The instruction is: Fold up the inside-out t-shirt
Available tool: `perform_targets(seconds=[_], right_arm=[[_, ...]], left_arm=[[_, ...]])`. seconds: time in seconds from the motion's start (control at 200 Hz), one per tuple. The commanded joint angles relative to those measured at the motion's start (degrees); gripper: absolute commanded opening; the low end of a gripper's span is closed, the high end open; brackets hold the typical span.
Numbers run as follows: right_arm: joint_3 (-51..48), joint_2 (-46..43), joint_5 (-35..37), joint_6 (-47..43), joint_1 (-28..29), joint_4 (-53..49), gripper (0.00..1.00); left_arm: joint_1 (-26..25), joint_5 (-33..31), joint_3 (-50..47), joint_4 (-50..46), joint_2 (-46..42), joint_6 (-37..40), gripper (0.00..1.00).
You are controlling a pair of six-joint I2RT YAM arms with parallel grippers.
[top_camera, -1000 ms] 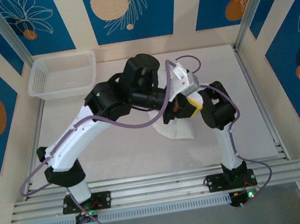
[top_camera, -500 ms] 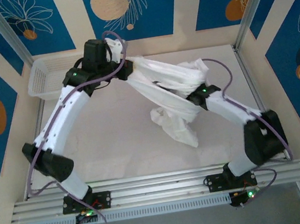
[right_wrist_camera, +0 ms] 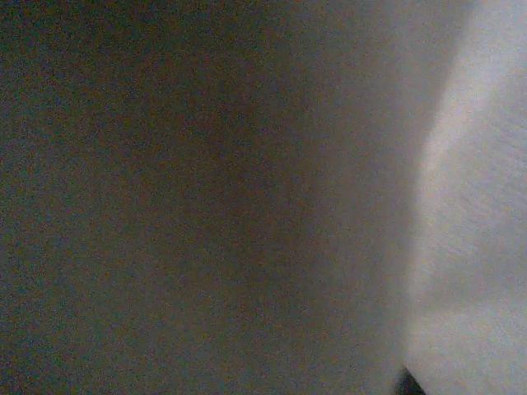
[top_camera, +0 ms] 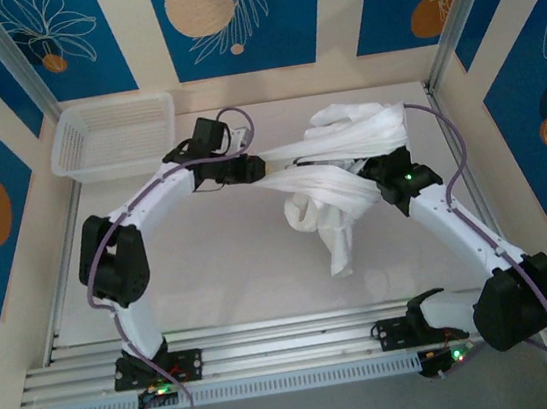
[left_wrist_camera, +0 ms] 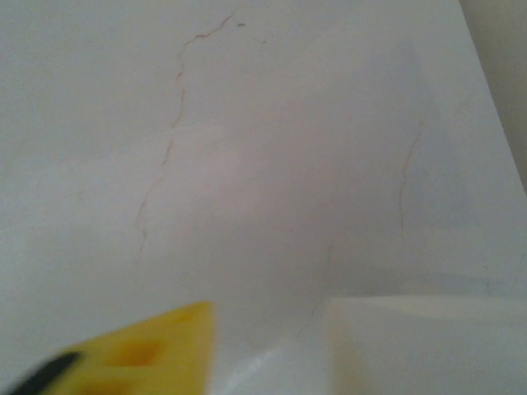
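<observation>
The white t-shirt (top_camera: pixel 345 135) hangs twisted above the table's middle right. Two bands of it stretch leftwards, and a tail droops to the table (top_camera: pixel 338 246). My left gripper (top_camera: pixel 256 164) sits at the left end of the bands. In the left wrist view its yellow finger (left_wrist_camera: pixel 156 350) and pale finger (left_wrist_camera: pixel 412 346) stand apart, open, with bare white tabletop in front. My right gripper (top_camera: pixel 376 179) is buried in the bunched shirt and shut on it. Dim cloth (right_wrist_camera: pixel 247 197) covers the right wrist view.
A white mesh basket (top_camera: pixel 113 137) stands at the back left corner. Bare tabletop (top_camera: pixel 211 263) lies in front of the shirt. Aluminium rails (top_camera: pixel 292 348) run along the near edge, and frame posts and patterned walls close in the sides.
Both arms swung out from a crossed huddle over the shirt, pulling it up into stretched bands. The left gripper has since dropped forward and its jaws have parted. The right gripper closed.
</observation>
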Motion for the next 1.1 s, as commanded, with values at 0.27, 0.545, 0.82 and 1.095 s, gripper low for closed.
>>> perform_targets(seconds=[0.27, 0.545, 0.82, 1.095], right_arm=[[8.3, 6.1, 18.02, -9.63, 3.26, -15.82, 0.0], [14.09, 15.38, 22.11, -9.45, 6.73, -21.13, 0.0], [17.22, 20.61, 20.96, -10.02, 13.03, -21.39, 0.0], [15.26, 20.57, 23.27, -10.67, 13.29, -22.58, 0.0]], left_arm=[[2.74, 14.25, -0.75, 8.0, -19.97, 5.81, 0.95], [-9.89, 28.22, 9.03, -1.56, -17.78, 20.93, 1.0], [-13.51, 24.74, 18.01, -2.04, -6.8, 15.9, 0.96], [-13.03, 19.16, 18.21, -4.42, -8.97, 15.36, 0.0]])
